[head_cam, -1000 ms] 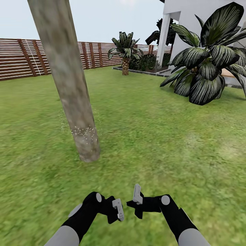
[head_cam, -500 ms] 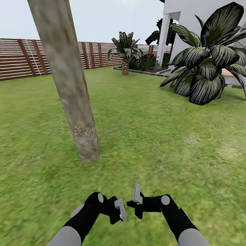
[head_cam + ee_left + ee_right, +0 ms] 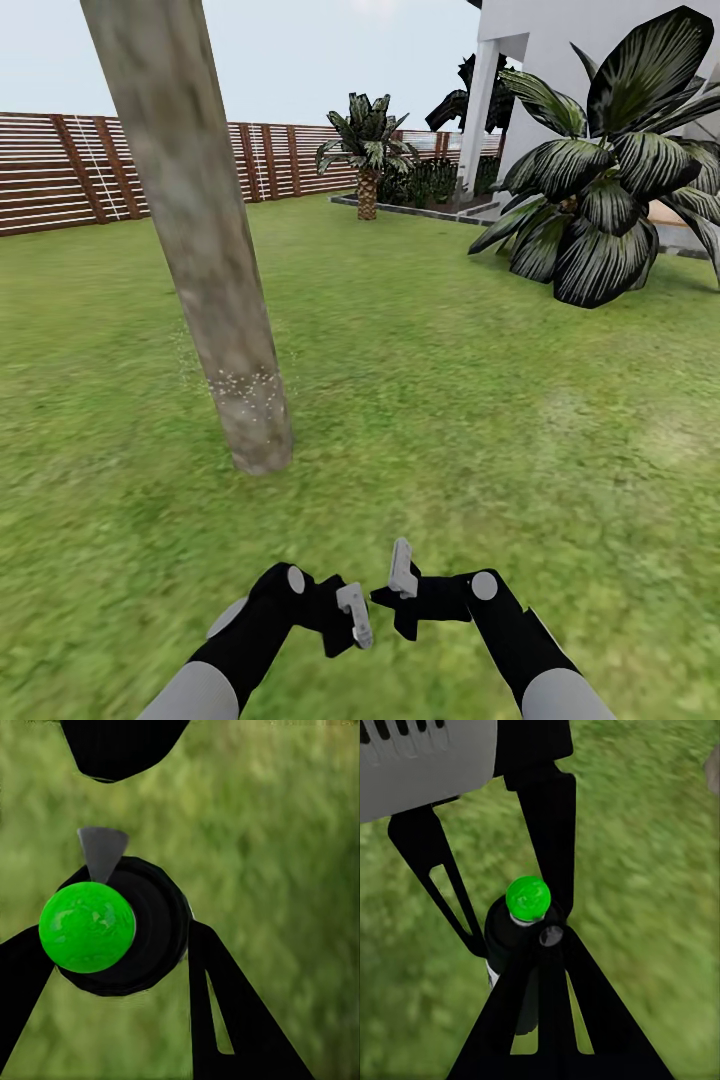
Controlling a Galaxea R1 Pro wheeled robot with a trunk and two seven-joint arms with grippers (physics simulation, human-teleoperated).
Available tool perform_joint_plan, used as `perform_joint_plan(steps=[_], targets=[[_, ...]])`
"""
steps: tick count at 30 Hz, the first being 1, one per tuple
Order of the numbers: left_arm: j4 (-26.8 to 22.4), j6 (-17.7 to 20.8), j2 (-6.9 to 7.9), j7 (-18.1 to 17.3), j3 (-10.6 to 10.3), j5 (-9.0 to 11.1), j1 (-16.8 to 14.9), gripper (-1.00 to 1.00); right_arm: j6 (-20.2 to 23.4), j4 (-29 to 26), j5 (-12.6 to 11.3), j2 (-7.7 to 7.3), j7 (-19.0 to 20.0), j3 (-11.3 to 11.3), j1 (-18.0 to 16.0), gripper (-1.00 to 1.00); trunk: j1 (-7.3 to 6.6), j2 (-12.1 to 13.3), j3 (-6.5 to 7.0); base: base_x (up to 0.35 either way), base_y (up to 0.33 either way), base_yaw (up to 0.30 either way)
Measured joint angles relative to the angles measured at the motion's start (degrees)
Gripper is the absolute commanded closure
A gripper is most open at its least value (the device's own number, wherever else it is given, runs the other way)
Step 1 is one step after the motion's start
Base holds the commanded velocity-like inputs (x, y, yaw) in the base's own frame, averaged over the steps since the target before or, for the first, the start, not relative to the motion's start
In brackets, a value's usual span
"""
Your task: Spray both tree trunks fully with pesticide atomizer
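A thick, mottled grey-brown tree trunk [image 3: 215,290] leans up from the grass ahead and to the left, with pale specks [image 3: 245,385] scattered low on it. My left gripper [image 3: 340,615] and right gripper [image 3: 385,598] hang low over the lawn, tips nearly meeting. In the left wrist view the pesticide atomizer [image 3: 86,926], a black bottle with a bright green ball top, sits between my left fingers, which are shut on it. The right wrist view shows the same atomizer [image 3: 526,900] held there, with my right fingers [image 3: 585,1020] closed together just beside it, holding nothing.
A broad striped-leaf plant [image 3: 610,190] stands at the right in front of the white house [image 3: 560,60]. A small palm [image 3: 367,150] grows further back by the brown slat fence [image 3: 60,170]. Open grass [image 3: 480,420] stretches between the trunk and the plant.
My left gripper has edged slightly towards the right gripper. The trunk, the plants and the right arm stay where they were.
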Motion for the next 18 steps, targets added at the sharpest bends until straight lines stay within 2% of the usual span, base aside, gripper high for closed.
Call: perform_joint_plan(steps=[2,4,12,18], targets=[[0.13,-0.18,0.00,-0.09,0.01,2.02,-0.02,1.00,0.00,0.00,0.00,0.00,0.00,0.01,0.00,1.00,0.00,0.00,0.00,0.000,0.000,0.000],[0.29,-0.34,0.00,-0.15,0.02,3.08,0.03,1.00,0.00,0.00,-0.03,0.00,0.00,-0.01,0.00,1.00,0.00,0.00,0.00,0.000,0.000,0.000],[0.61,-0.54,0.00,-0.23,0.02,5.05,0.15,1.00,0.00,0.02,-0.06,0.00,0.00,-0.03,0.01,1.00,0.00,0.00,0.00,0.000,0.000,0.000],[0.61,-0.52,0.00,-0.11,0.07,5.57,0.15,1.00,0.00,0.00,-0.09,0.00,0.00,-0.02,0.01,1.00,0.00,0.00,0.00,0.000,0.000,0.000]])
